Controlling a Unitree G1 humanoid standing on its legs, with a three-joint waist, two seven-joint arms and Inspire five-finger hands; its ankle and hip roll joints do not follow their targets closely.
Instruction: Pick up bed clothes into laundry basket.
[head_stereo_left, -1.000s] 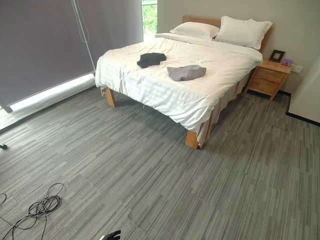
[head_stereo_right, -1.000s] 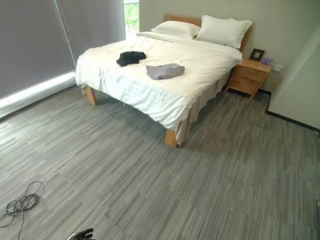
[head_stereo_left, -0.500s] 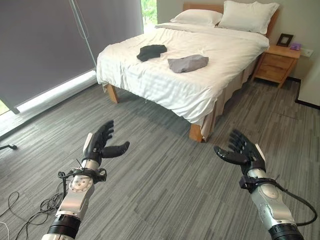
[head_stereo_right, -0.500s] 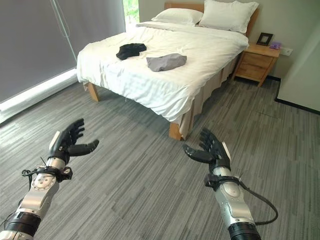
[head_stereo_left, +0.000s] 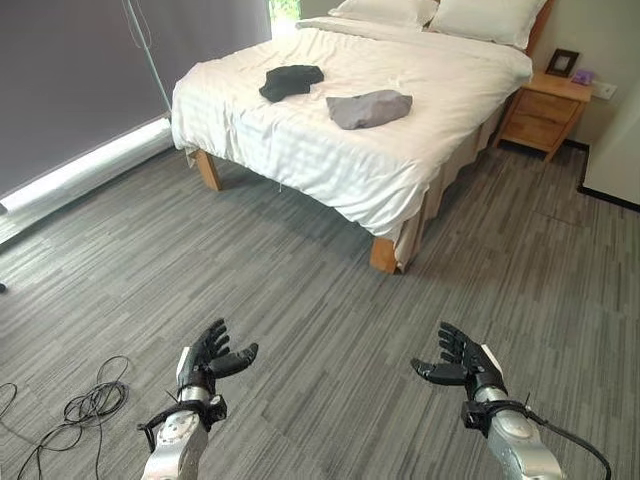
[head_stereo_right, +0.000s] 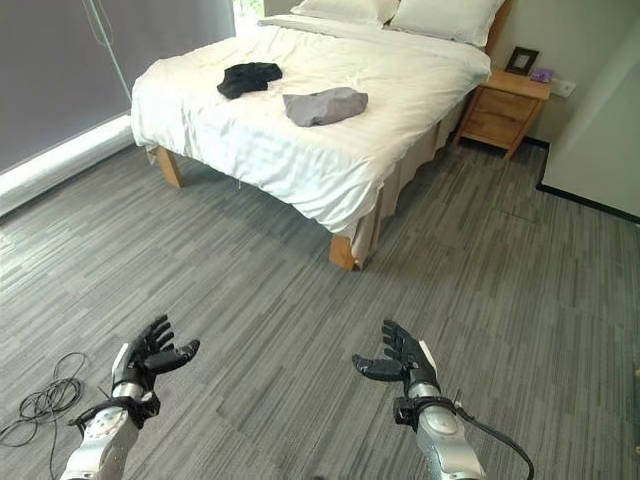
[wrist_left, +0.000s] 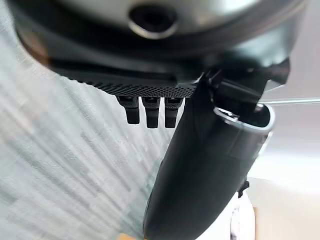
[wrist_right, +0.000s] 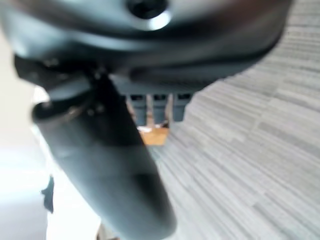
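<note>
Clothes lie on the white bed (head_stereo_left: 400, 170): a black garment (head_stereo_left: 290, 81) nearer the window side and a grey garment (head_stereo_left: 368, 108) just beside it, both well in from the mattress edges. Grey carpet floor (head_stereo_left: 300, 300) stretches wide between the bed's near corner and the robot. Left robot hand (head_stereo_left: 210, 357) and right robot hand (head_stereo_left: 462, 366) hover well above it, fingers spread apart, holding nothing. A wooden nightstand (head_stereo_left: 545, 110) stands beside the bed.

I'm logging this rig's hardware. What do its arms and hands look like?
Both arms are silver-grey metal tubes with dark collars at the wrists. The left hand and right hand are black, with jointed fingers, a thumb and a white patch along the side.
</note>
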